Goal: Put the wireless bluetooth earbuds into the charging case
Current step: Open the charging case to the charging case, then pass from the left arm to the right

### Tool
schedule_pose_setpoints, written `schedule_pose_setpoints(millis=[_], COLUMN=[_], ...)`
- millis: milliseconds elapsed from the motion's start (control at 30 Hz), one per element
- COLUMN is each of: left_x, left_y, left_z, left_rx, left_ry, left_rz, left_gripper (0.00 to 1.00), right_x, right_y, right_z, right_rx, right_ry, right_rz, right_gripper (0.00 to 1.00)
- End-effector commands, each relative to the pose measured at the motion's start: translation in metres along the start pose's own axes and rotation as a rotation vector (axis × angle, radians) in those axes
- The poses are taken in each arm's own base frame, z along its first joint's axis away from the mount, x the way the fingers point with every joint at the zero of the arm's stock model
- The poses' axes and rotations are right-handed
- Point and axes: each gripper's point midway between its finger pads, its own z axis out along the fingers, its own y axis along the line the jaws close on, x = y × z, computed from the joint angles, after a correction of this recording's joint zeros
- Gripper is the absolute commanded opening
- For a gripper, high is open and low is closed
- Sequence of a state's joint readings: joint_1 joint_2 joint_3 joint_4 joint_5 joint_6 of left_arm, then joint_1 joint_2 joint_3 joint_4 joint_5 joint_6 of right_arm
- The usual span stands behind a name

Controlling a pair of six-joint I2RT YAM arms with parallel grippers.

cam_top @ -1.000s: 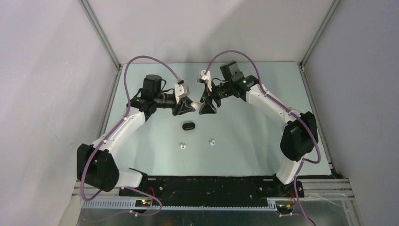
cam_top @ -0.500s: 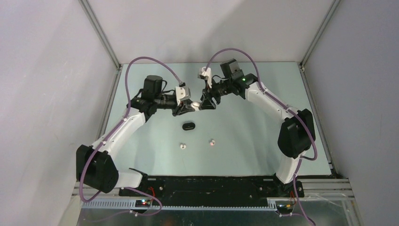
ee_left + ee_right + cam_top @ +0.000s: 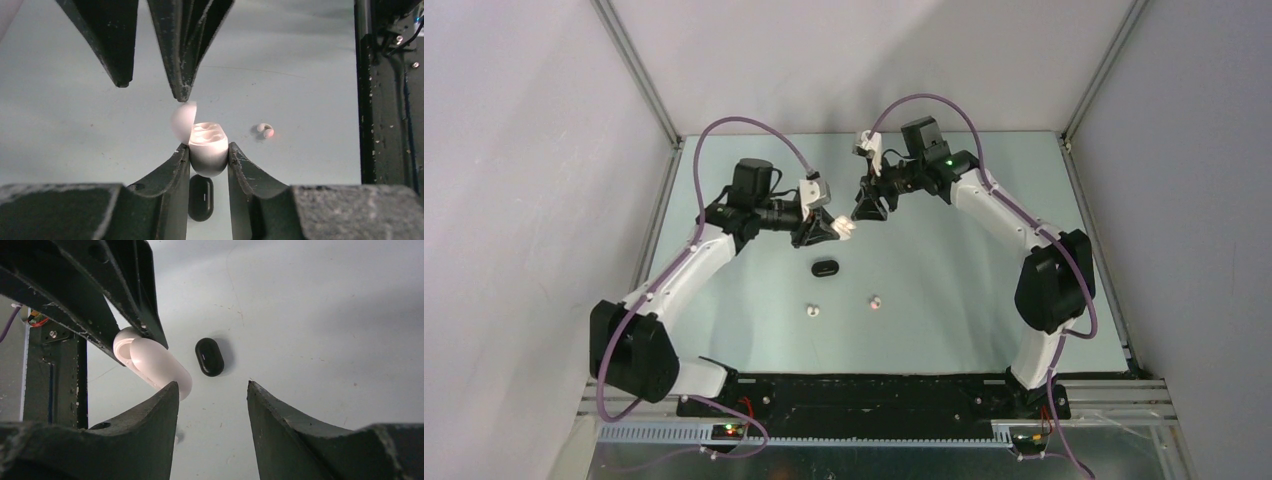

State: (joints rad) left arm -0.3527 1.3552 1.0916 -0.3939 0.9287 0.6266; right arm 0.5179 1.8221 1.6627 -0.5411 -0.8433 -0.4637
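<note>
The black case point(image 3: 825, 267) lies flat on the table point(image 3: 944, 280), a dark oval pebble. A small pale mark sits on its top, too small to read as a logo or lettering.

On the far side of the black case, raised off the table, the left gripper point(image 3: 832, 228) holds the white case point(image 3: 844, 226). In the left wrist view its two fingers point(image 3: 170, 175) pinch the lower shell of the white case point(image 3: 207, 155) from both sides. The black case point(image 3: 201, 197) shows directly below, between them. The lid point(image 3: 183, 121) stands hinged open, and two moulded hollows show in the shell's open top. No writing can be made out on the white shell.

The right gripper point(image 3: 864, 210) hovers beyond the black case too, just right of the white case. Its fingers point(image 3: 150, 430) are spread wide and grip nothing. In the left wrist view one fingertip of the right gripper point(image 3: 151, 90) reaches the upper edge of the lid; whether it touches cannot be told. The right wrist view looks between the spread fingers down onto the black case point(image 3: 209, 356), with the white case point(image 3: 150, 365) off to its left.

Two earbuds lie on the table on the near side of the black case. One point(image 3: 813, 310) is almost straight toward the arm bases and the other point(image 3: 875, 300) is further right. Both are apart from the black case and from each other.
</note>
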Motion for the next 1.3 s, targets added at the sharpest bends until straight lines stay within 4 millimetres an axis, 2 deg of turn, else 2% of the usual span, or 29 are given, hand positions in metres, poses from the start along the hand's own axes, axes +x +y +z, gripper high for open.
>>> schedule_pose_setpoints(millis=[0, 200, 333, 533, 700, 833, 1000, 1267], left_x=[-0.025, -0.023, -0.024, -0.032, -0.041, -0.044, -0.046, -0.047], left_y=[0.009, 0.014, 0.016, 0.018, 0.018, 0.018, 0.018, 0.017], left_z=[-0.005, -0.005, -0.005, -0.006, -0.007, -0.008, -0.009, -0.009], left_rx=[0.007, 0.020, 0.033, 0.068, 0.104, 0.120, 0.127, 0.140], left_ry=[-0.057, -0.066, -0.075, -0.101, -0.125, -0.135, -0.141, -0.151], left_rz=[-0.067, -0.150, -0.201, -0.270, -0.325, -0.336, -0.333, -0.306], left_gripper=[0.00, 0.00, 0.00, 0.00, 0.00, 0.00, 0.00, 0.00], right_x=[-0.023, -0.036, -0.034, -0.021, -0.021, -0.018, -0.020, -0.016], right_y=[0.002, -0.007, -0.004, 0.012, 0.021, 0.015, 0.002, 0.004], right_z=[-0.006, -0.028, -0.038, -0.025, -0.010, -0.002, -0.005, -0.004], right_rx=[0.003, 0.047, 0.015, -0.049, -0.086, -0.074, -0.055, -0.083], right_ry=[-0.051, -0.094, -0.108, -0.084, -0.074, -0.062, -0.081, -0.084], right_rz=[-0.045, -0.036, -0.032, -0.019, -0.027, -0.011, 0.025, 0.050], right_gripper=[0.56, 0.60, 0.63, 0.62, 0.60, 0.58, 0.53, 0.48])
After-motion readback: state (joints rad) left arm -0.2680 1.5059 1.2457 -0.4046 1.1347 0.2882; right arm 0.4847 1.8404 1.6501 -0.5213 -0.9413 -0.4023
